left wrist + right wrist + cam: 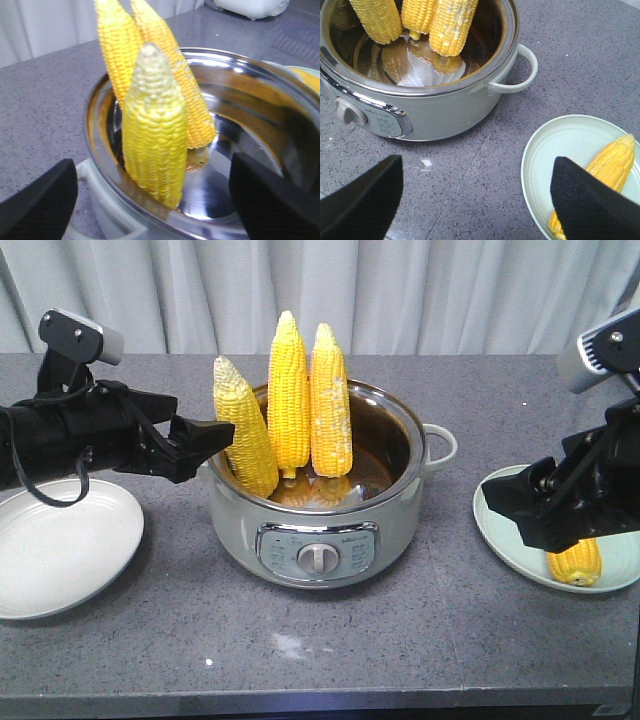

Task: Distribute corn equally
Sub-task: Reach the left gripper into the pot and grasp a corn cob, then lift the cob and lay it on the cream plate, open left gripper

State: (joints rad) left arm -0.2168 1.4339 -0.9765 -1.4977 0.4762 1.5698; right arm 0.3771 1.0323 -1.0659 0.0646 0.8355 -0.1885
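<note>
Stock on the grey tabletop (pixel 450 640), as we record it:

1. Electric pot (pixel 400 530), pale green with a steel rim. It stands mid-tabletop with its dial (pixel 318 558) toward the front edge and a loop handle (pixel 441 445) toward the right edge.
2. Corn, four cobs. Three stand tip-up inside the pot: the left cob (pixel 245 435) leans on the left rim, while the middle cob (pixel 288 400) and right cob (pixel 329 405) stand side by side, touching.
3. The fourth cob (pixel 575 562) lies on the green plate (pixel 560 150) at the right edge.
4. White plate (pixel 60 550), at the left edge, toward the front.
5. Left gripper (pixel 151 161), level at the pot's left rim. Its fingers (pixel 40 200) are spread wide, one on each side of the left cob. We cannot tell whether either touches it.
6. Right gripper (pixel 475 175), above the green plate's inner edge. Its fingers are spread wide and nothing is between them.
</note>
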